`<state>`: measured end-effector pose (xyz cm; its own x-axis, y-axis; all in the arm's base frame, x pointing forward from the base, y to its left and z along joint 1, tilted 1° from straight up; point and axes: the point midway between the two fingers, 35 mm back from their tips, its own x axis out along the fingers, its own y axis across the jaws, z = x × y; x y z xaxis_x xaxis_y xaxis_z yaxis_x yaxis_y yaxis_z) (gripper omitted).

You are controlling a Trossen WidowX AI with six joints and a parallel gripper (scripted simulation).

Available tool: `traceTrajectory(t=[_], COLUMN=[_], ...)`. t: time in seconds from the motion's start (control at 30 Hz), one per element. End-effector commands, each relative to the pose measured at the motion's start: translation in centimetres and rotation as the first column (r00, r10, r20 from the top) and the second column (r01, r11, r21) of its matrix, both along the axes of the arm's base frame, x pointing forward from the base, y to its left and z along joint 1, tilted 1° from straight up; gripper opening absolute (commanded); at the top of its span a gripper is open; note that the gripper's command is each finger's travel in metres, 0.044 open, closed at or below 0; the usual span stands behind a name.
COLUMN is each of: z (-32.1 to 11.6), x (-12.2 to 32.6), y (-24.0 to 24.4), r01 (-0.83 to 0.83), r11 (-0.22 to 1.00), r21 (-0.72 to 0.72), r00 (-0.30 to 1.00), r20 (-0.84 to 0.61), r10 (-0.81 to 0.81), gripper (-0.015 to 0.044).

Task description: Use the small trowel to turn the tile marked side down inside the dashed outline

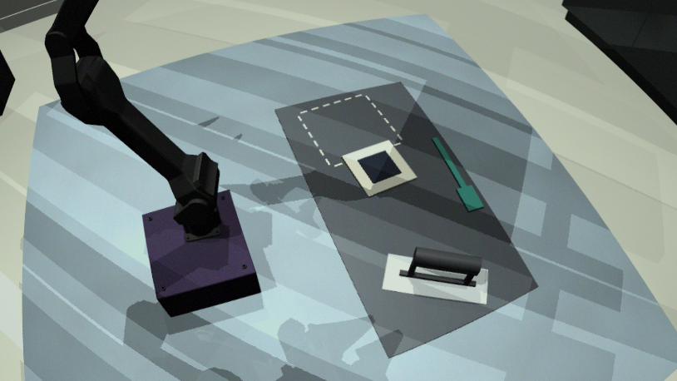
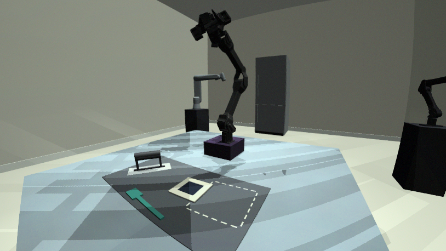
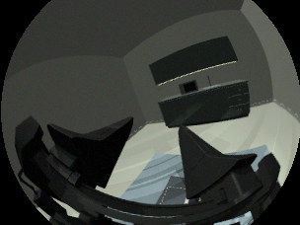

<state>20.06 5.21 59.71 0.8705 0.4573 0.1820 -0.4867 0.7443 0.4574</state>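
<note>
From the top view, I see the square cream tile with a dark square centre point(image 1: 359, 178) point(image 2: 201, 194) lying flat on the dark grey rectangular mat point(image 1: 350, 236) point(image 2: 174, 227), marked face up. One corner overlaps the edge of the white dashed outline point(image 1: 332, 103) point(image 2: 213, 216); most of the tile lies outside it. The small flat green trowel point(image 1: 470, 198) point(image 2: 134, 193) rests near the mat's long edge, apart from the tile. The white-plated float with a black cylindrical handle point(image 1: 447, 260) point(image 2: 147, 155) stands on the mat too.

In the exterior view, my black jointed arm point(image 2: 235, 61) rises from its purple box-shaped base point(image 2: 215, 150), its end high above the table.

Through the wrist camera, my black parallel-jaw gripper point(image 3: 156, 124) is partly open, its two pointed fingers well apart, with nothing held between them.
</note>
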Motion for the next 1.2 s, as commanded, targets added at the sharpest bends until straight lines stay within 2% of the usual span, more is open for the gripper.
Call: traceTrajectory(t=[0.0, 0.4, 0.57, 0.87, 1.17], z=[-2.0, -6.9, -10.2, -18.2, -27.1], x=[2.5, 10.2, 13.6, 19.1, 22.4], y=[-1.6, -6.6, -8.8, -13.2, -17.2], r01=[0.076, 0.249, 0.302, 0.363, 0.347], r11=[0.997, 0.969, 0.952, 0.917, 0.887], r21=[-0.003, 0.003, -0.041, -0.166, -0.305], r00=[0.995, 0.936, 0.884, 0.73, 0.525], r20=[-0.07, -0.256, -0.362, -0.561, -0.72], r10=[-0.076, -0.24, -0.296, -0.39, -0.453], gripper=[0.027, 0.027, 0.027, 0.027, 0.027])
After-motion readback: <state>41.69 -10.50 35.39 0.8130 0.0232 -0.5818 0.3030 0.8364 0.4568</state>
